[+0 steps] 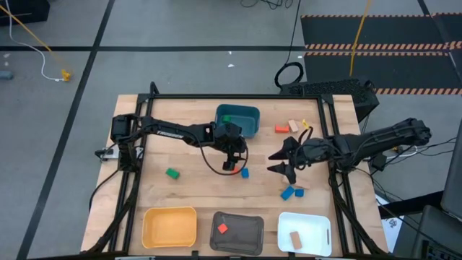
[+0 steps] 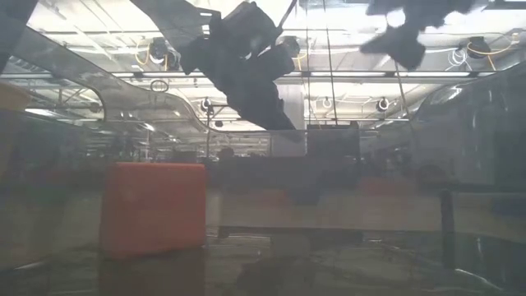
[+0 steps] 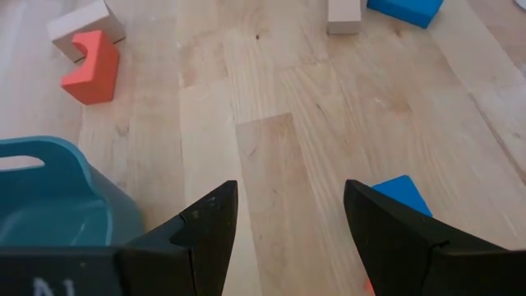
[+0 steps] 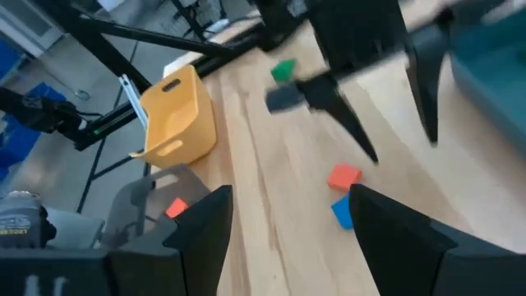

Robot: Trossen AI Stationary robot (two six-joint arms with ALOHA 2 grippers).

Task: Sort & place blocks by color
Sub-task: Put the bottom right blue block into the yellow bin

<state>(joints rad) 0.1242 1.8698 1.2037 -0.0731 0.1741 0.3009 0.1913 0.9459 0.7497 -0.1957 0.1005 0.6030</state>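
My left gripper (image 1: 232, 156) (image 3: 288, 218) is open and hovers just above the table near the teal tray (image 1: 238, 120) (image 3: 49, 193). A red block (image 1: 228, 166) (image 4: 344, 176) lies beneath its fingers, and a blue block (image 1: 245, 172) (image 3: 399, 196) sits right beside them. My right gripper (image 1: 280, 161) (image 4: 288, 222) is open too, held in the air a little to the right and facing the left one. A green block (image 1: 172, 173) lies alone farther left. In the low view the red block (image 2: 152, 210) stands close to the camera.
Near the table's far edge lie a red block (image 1: 281, 129) and a tan block (image 1: 294, 126). A blue block (image 1: 288, 193) lies right of centre. Along the near edge are a yellow tray (image 1: 170, 226), a grey tray (image 1: 237, 232) holding a red block, and a white tray (image 1: 304, 232) holding a tan block.
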